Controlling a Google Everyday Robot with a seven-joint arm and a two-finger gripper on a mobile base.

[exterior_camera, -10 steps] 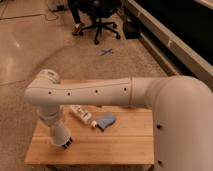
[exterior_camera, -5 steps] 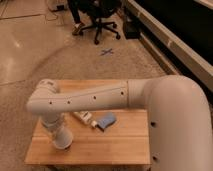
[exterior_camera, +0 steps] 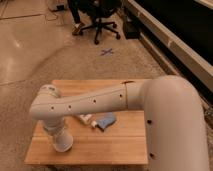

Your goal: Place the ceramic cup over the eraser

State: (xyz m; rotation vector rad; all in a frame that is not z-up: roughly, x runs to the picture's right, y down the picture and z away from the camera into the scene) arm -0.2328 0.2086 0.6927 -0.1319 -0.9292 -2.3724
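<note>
My white arm reaches from the right across the wooden table (exterior_camera: 120, 145) and bends down at the left. The gripper (exterior_camera: 62, 145) points straight down over the table's front left part, low and close to the surface. A pale rounded shape sits at its lower end; I cannot tell whether that is the ceramic cup or part of the wrist. The eraser is hidden, no black striped block shows. Anything under the gripper is covered by it.
A white bottle with a label (exterior_camera: 85, 119) lies mid-table beside a blue-grey lumpy object (exterior_camera: 105, 121), both just right of the gripper. A dark red item (exterior_camera: 127, 81) lies at the table's far edge. A black office chair (exterior_camera: 100, 17) stands on the floor behind.
The gripper has sunk lower toward the table at the front left, and the forearm has dropped with it. The bottle and the blue-grey object have not moved.
</note>
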